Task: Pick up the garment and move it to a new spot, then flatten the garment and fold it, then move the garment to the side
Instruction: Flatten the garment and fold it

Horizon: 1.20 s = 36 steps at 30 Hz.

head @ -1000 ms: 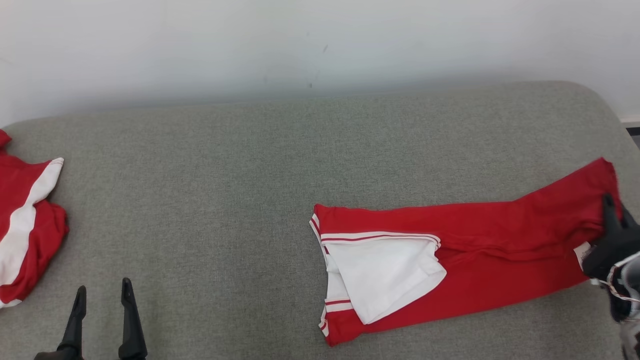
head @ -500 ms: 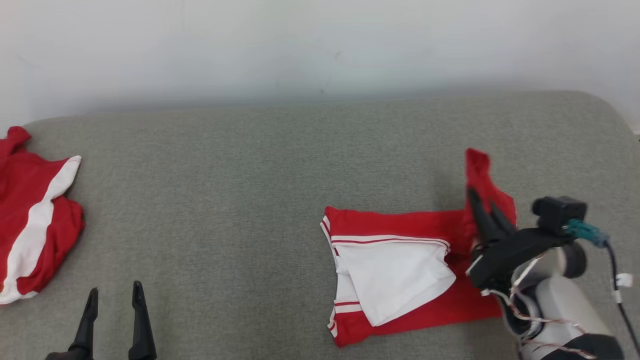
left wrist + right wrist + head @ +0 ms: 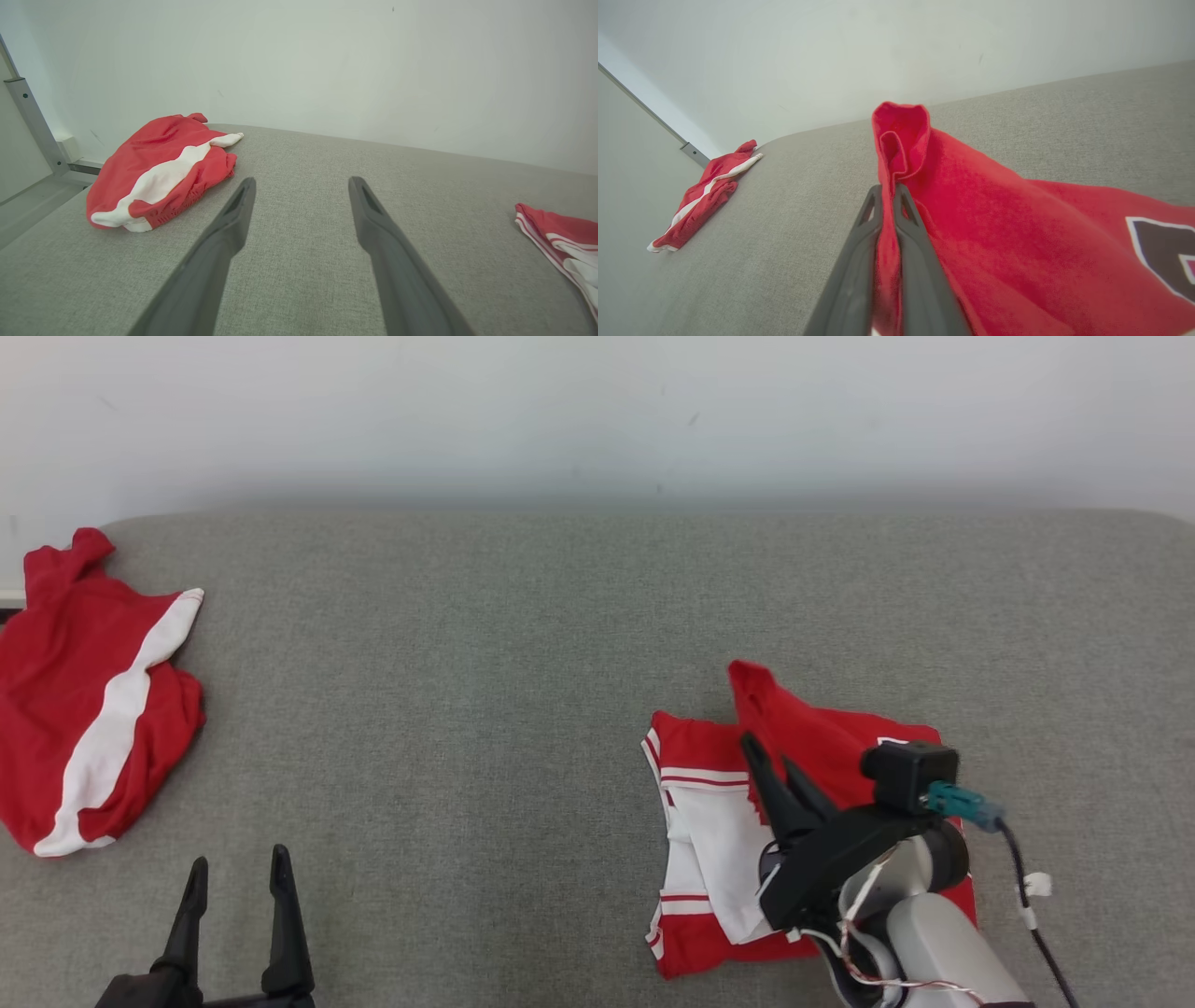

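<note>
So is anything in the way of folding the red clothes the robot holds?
Nothing visible is. The right gripper is shut on the garment at its red end, above its white part. The other red garment lies far off at the cushion's left end.

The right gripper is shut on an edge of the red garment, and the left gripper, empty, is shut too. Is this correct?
Not entirely. The left gripper is open, its jaws standing wide apart with nothing between them; the left wrist view shows it. The right gripper is indeed shut on an edge of the red garment.
</note>
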{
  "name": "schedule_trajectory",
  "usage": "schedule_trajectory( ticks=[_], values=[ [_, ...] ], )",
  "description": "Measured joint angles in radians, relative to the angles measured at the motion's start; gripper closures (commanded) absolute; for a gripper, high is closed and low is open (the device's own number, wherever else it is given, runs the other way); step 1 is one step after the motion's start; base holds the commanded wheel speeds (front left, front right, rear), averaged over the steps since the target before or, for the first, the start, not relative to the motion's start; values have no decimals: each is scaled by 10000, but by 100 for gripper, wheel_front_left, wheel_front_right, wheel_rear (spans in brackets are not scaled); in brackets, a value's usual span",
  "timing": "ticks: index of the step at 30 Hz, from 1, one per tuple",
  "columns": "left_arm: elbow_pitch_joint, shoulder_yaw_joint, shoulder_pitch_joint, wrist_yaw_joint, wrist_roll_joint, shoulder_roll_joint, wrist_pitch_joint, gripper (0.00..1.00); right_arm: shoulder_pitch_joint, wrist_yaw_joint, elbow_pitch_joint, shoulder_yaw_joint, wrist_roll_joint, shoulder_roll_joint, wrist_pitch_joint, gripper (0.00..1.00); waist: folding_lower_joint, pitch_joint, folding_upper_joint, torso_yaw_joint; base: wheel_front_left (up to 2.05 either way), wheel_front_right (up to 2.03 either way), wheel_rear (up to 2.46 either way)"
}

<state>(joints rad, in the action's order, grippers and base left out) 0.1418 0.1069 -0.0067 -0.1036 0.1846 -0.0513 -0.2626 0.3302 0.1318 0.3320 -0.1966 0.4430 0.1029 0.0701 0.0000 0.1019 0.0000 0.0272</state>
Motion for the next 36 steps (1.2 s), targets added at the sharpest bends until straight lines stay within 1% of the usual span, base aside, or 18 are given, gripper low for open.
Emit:
schedule_trajectory(
  ticks=[5,11,12,13,14,16,22,26,27,28,31,36],
  values=[
    [75,-105,-131,10,19,0,0,0,37,0,635,-215,-209,-357,-104,100,0,125,0,175,0,0,0],
    [173,-169,-353,-10,38,0,0,0,302,0,1622,-516,-414,-476,-477,100,1,285,0,344,0,0,0],
    [188,-171,-368,-10,50,0,0,0,349,0,1793,-577,-510,-483,-552,92,0,298,0,364,0,0,0],
    [211,-176,-384,-10,56,0,0,0,390,0,1918,-606,-554,-489,-660,66,1,307,0,377,0,0,0],
    [226,-169,-402,-10,75,0,0,0,420,0,1960,-667,-407,-489,-740,0,0,308,1,380,0,0,0],
    [245,-161,-415,-2,92,0,0,0,469,0,1983,-834,-94,-493,-955,0,1,300,0,358,0,0,0],
    [259,-36,-395,42,92,0,0,0,728,0,1503,-706,-148,-458,-1770,0,0,229,0,151,0,0,0],
    [240,36,-362,35,73,2,0,0,676,0,780,-280,-242,17,-2071,0,1,149,0,-15,0,0,0],
    [240,36,-362,35,73,2,0,0,676,0,780,-280,-242,17,-2071,0,1,149,0,-15,0,0,0],
    [219,54,-348,8,25,0,0,0,510,0,403,67,-307,322,-2151,0,0,111,0,-87,0,0,0],
    [188,98,-326,-8,2,0,0,0,116,0,-140,631,-382,704,-2228,0,0,56,0,-179,0,0,0],
    [82,219,-179,-23,-77,2,0,0,-688,0,-945,1448,-445,1032,-2383,0,0,-35,0,-337,0,0,0]
  ],
)
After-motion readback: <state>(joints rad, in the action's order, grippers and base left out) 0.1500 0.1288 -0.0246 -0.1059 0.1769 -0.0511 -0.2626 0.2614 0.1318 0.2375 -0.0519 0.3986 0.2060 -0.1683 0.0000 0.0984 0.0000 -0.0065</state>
